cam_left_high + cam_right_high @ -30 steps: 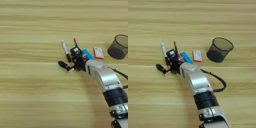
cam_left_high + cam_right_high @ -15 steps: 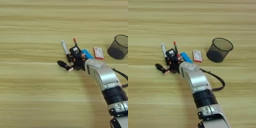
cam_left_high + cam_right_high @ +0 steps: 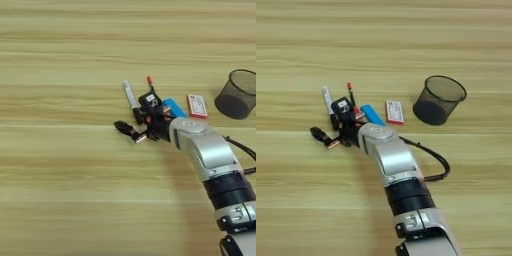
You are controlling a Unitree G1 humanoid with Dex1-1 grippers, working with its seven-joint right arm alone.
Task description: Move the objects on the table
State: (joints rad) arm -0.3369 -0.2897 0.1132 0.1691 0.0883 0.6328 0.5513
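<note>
Left eye view: I have the silver forearm reaching in from the lower right across the light-tan wooden table [image 3: 60, 165], ending in the black two-fingered gripper [image 3: 131, 126]. Its fingers are spread apart, one lying low on the wood at the left, the other just to the right of and below it; I see nothing held between them. The marker lies tilted, cap toward the gripper. Just right of it the thin red pen [image 3: 149, 81] runs down behind the gripper body, which carries a small white label I cannot read. The bright-blue oblong block [image 3: 173, 107] lies beside the wrist, then a small red-and-white card [image 3: 197, 105] whose print is too small for me to read, and further right the black mesh cup [image 3: 237, 93], upright. Right eye view: the same row sits just above the arm: marker [image 3: 327, 98], pen [image 3: 350, 94], block [image 3: 372, 114], card [image 3: 394, 111], cup [image 3: 439, 99]. A black cable [image 3: 432, 155] loops off the forearm.
</note>
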